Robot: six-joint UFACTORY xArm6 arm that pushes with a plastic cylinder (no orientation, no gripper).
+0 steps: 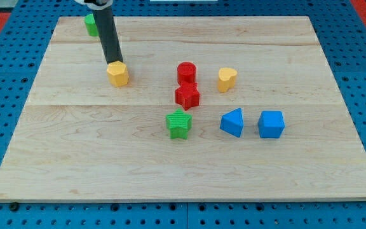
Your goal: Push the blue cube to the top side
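Distance decides your move: my tip (114, 63), a bare rod with no jaws, touches the yellow hexagon (117, 74), while the blue cube (271, 124) sits far toward the view's lower right.

A robotics lab bench: a pale wooden board (189, 172) lies on a blue perforated mounting plate (5, 89).

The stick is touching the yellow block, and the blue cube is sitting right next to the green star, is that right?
Not quite. In the camera view my tip is at the yellow hexagon block, but the blue cube sits next to the blue triangular block, which lies between it and the green star.
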